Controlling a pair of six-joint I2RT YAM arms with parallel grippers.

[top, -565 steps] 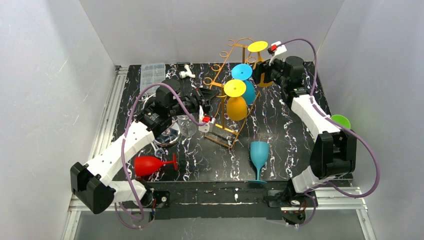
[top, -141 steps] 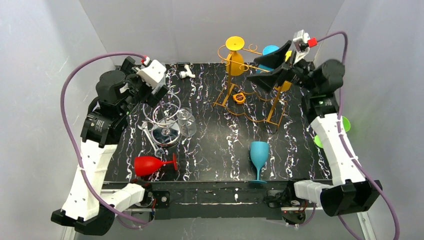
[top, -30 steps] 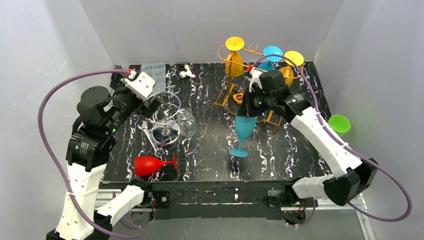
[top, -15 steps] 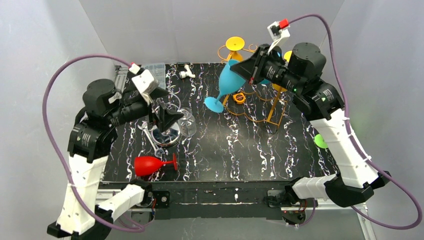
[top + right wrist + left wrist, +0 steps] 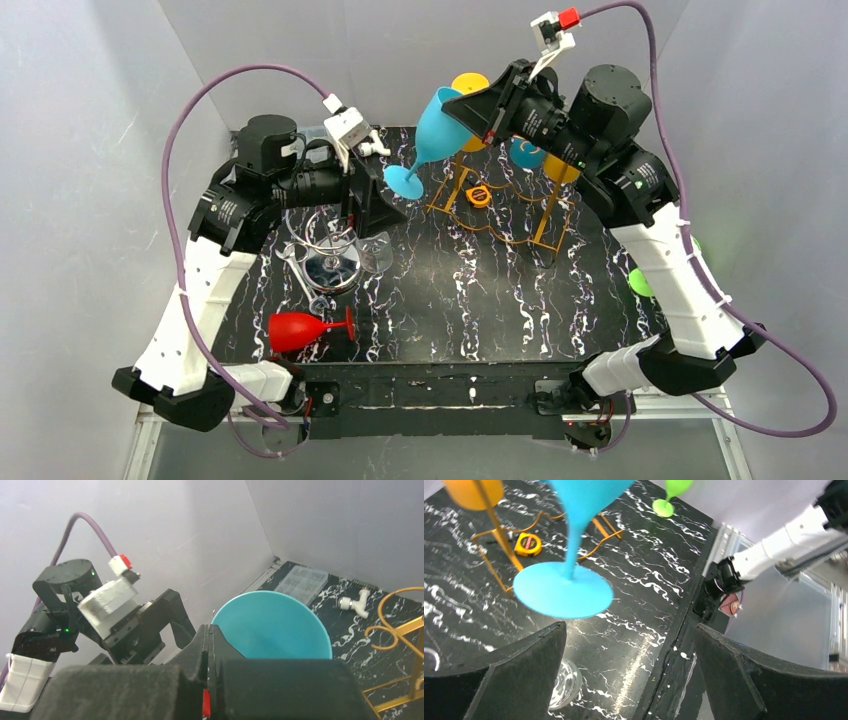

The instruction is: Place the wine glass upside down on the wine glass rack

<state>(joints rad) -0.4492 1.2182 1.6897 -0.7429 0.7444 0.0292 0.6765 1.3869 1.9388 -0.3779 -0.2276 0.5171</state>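
- Above the far half of the table, the right gripper (image 5: 470, 108) was clenched on the bowl rim of the blue wine glass (image 5: 437, 125). The glass hung tilted in the air, foot low and to the left, not yet on the wine glass rack (image 5: 548, 210).
- The left gripper (image 5: 368, 205) was spread wide just below the glass's foot, holding nothing.
- This looked like a handover. The left fingers would do best to close squarely on the stem just above the foot, gripping firmly before the right let go. The glass could then be turned foot-up and the foot slid into a free slot.
- A yellow wine glass (image 5: 470, 85) and a second blue glass (image 5: 525, 152) already hung on the rack, crowding its far end.
- A yellow tape measure (image 5: 527, 542) lay beneath the rack.
- A red wine glass (image 5: 298, 328) lay on its side near the front edge, well apart from the work.
- The rack's curled wire stood close to the swinging foot and could catch it.
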